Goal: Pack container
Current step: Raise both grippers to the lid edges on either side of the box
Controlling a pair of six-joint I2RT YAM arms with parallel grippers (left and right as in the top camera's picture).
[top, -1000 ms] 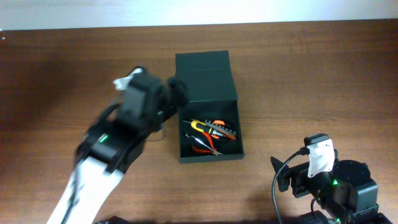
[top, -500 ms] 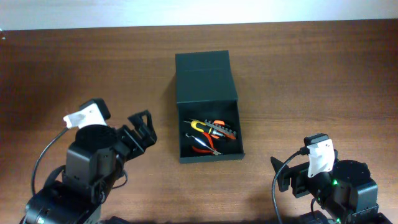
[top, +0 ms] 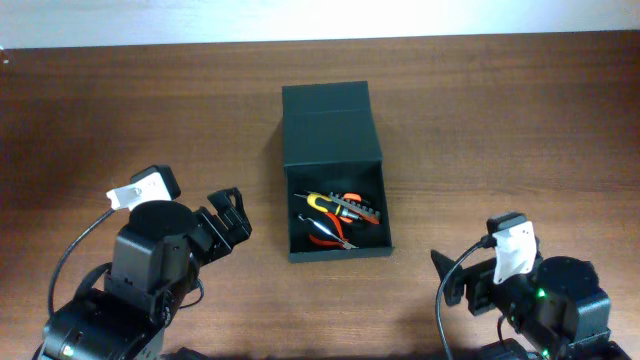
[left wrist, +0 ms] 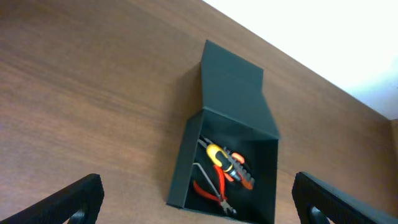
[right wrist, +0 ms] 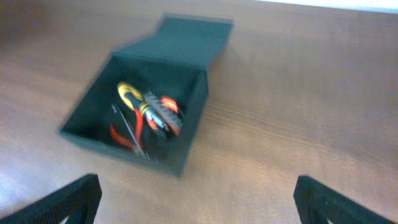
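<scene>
The container [top: 333, 125], a dark green-black box, sits at the table's middle with its flap lid folded back toward the far side. Inside lie a yellow-handled tool [top: 322, 202], red-handled pliers [top: 328, 232] and an orange-and-black tool [top: 358, 208]. The box also shows in the left wrist view [left wrist: 231, 87] and the right wrist view [right wrist: 186, 37]. My left gripper [top: 228, 215] is open and empty, left of the box near the table's front. My right gripper [top: 455, 280] is open and empty at the front right, apart from the box.
The table [top: 500, 120] is brown wood with a white wall along its far edge. Both arm bases stand at the front edge, left and right.
My left arm has drawn back from beside the box toward the front left and has settled there. The right arm and the box have hardly moved.
</scene>
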